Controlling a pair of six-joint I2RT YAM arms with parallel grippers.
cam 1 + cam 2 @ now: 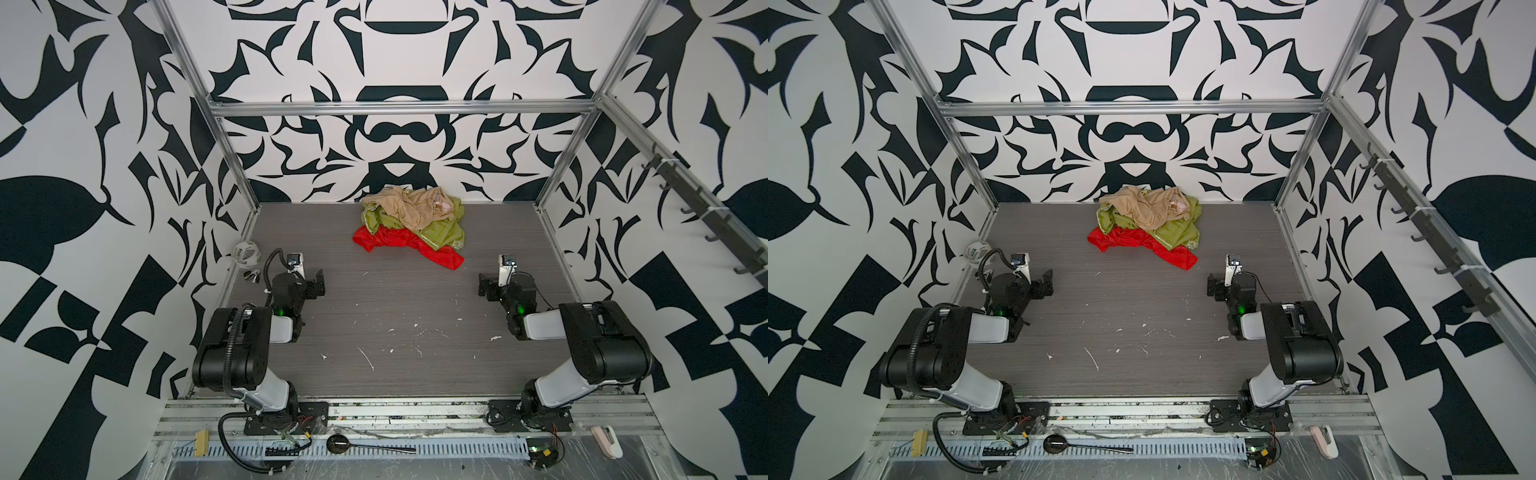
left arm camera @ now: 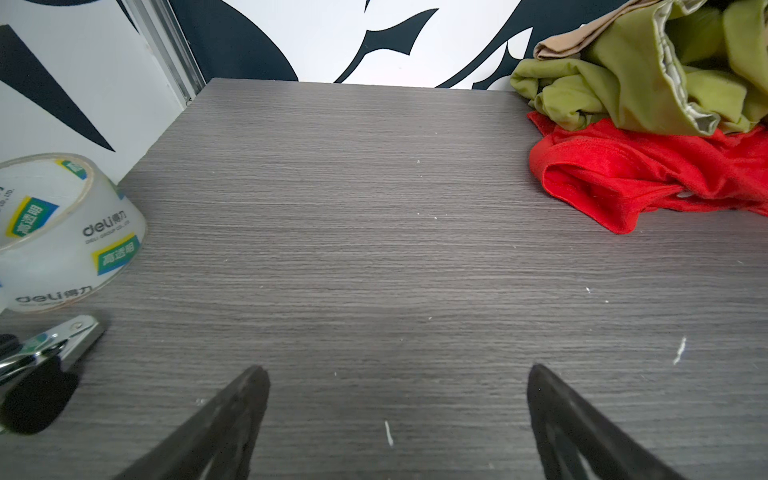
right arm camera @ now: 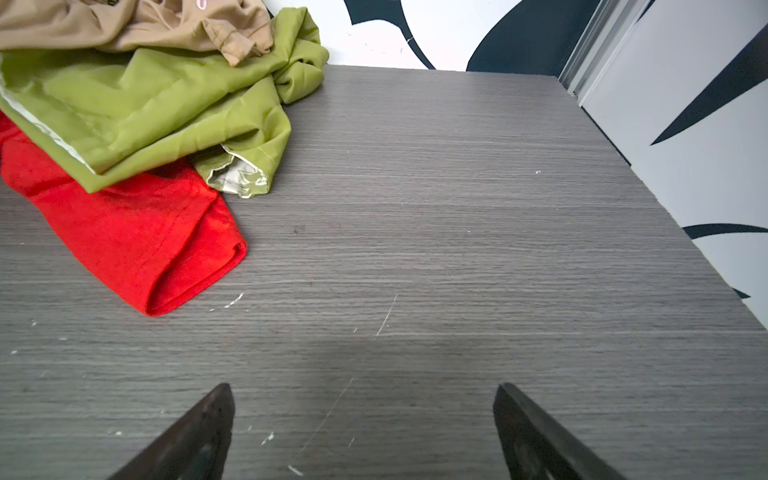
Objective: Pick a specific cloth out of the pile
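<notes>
On the floor (image 1: 395,332), in both top views, the left arm (image 1: 245,336) and right arm (image 1: 598,345) sit folded low; the left gripper (image 1: 301,282) and right gripper (image 1: 500,284) face the back wall (image 1: 291,166), well apart from the pile (image 1: 415,208); the cloth (image 1: 399,244) lies under its front, long way left to right; in the left wrist view, the left gripper (image 2: 395,370) is spread wide, holding nothing; in the right wrist view, the right gripper (image 3: 363,388) gapes empty; a folded cloth (image 3: 124,232) end points toward it.

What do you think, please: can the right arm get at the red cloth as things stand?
Probably yes. Only bare grey floor lies between the open right end effector and the red cloth, whose near folded end sticks out, uncovered, from under the olive-green cloth.
</notes>
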